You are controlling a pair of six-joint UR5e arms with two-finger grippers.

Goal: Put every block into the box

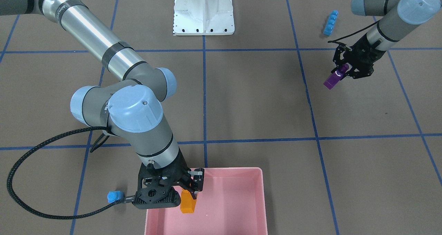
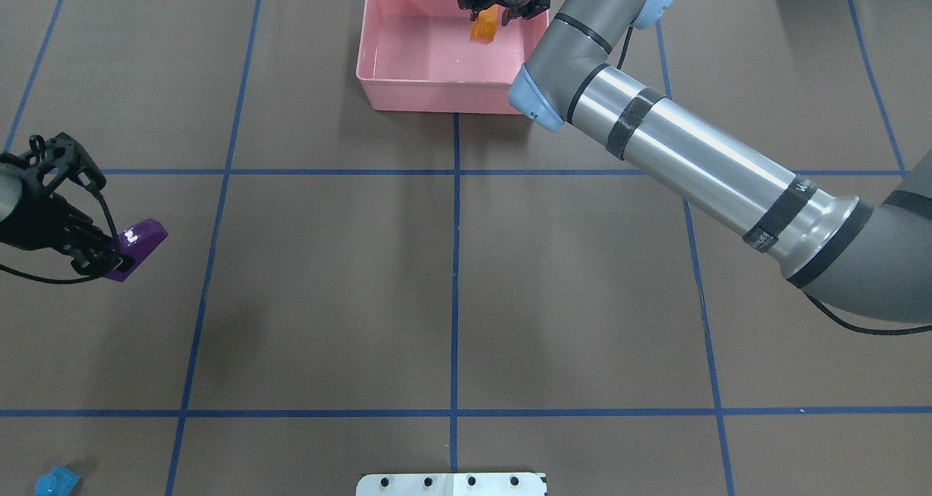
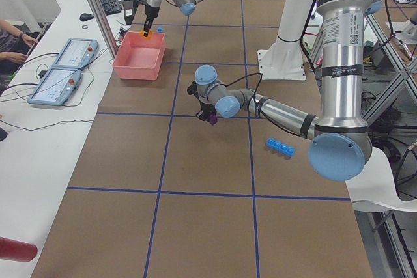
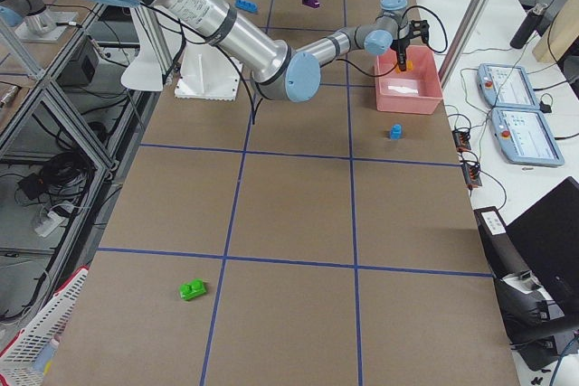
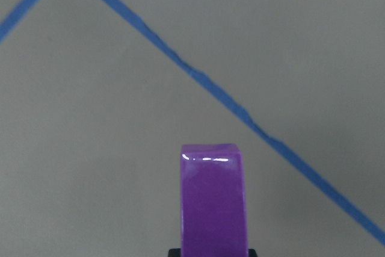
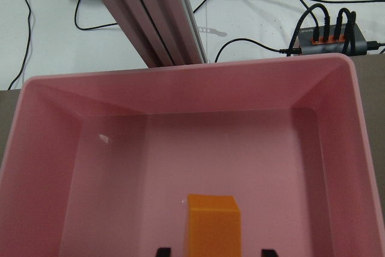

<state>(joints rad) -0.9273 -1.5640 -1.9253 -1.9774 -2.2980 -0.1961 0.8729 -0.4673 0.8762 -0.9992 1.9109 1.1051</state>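
Observation:
My right gripper [image 1: 192, 193] hangs over the pink box [image 1: 263, 200], inside its rim. In the right wrist view the orange block [image 6: 213, 227] stands between the fingertips [image 6: 163, 251] with pink showing on both sides, so the jaws are open. My left gripper [image 1: 340, 72] is shut on the long purple block [image 1: 332, 80] and holds it above the table, as the left wrist view [image 5: 213, 203] also shows. The long blue block [image 1: 330, 22] lies behind it. The small blue block [image 1: 115, 196] lies beside the box. The green block [image 4: 193, 290] lies far off.
The white metal base [image 1: 203, 10] stands at the robot's side of the table. The right arm's black cable [image 1: 20, 197] loops over the table next to the small blue block. Control tablets [image 3: 62, 69] lie on the side bench beyond the box.

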